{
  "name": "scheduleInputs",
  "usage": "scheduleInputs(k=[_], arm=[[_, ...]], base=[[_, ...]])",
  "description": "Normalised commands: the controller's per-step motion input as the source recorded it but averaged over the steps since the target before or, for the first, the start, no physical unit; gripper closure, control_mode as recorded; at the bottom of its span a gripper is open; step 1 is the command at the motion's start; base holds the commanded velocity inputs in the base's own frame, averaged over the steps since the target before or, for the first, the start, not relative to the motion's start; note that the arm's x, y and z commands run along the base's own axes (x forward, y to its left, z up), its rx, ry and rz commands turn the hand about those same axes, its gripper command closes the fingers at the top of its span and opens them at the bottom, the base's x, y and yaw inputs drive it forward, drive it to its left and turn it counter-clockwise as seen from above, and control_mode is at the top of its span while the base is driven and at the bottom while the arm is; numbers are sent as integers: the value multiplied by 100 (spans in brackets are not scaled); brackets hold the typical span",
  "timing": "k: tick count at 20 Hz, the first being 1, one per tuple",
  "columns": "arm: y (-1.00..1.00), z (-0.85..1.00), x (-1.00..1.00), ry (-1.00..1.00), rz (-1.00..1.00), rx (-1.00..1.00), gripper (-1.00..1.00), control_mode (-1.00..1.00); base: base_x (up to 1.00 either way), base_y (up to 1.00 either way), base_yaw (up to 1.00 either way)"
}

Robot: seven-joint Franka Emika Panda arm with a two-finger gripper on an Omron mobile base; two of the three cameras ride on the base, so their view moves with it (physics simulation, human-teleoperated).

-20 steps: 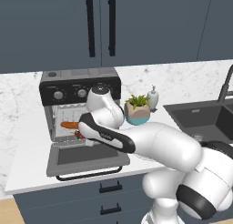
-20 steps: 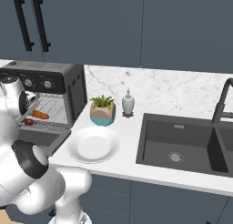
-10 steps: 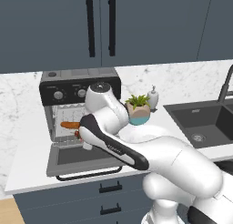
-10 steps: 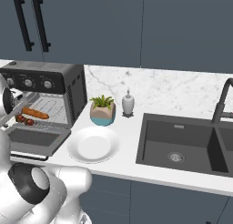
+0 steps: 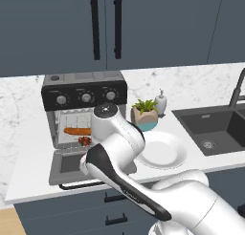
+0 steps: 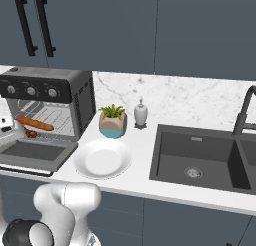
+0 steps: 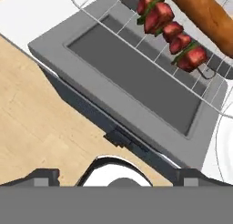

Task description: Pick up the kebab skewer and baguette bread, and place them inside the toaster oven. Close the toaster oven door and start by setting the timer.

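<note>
Baguette bread (image 7: 207,13), smooth and rounded, beside chunky kebab skewer (image 7: 170,29).

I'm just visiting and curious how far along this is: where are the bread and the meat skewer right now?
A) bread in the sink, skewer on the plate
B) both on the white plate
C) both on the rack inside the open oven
C: the baguette bread and the kebab skewer lie side by side on the toaster oven rack, above the dropped-down toaster oven door.
</note>
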Motion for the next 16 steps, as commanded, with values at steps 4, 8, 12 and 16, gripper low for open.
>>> scheduleInputs(k=[4, 8, 12, 16], arm=[[-59, -28, 5, 21, -69, 3, -100, -100], [-52, -13, 29, 7, -56, 7, -100, -100], [9, -46, 0, 0, -57, 10, -100, -100], [36, -21, 0, -1, -47, 8, -100, -100]], base=[[0, 0, 0], [0, 0, 0], [0, 0, 0], [0, 0, 0]])
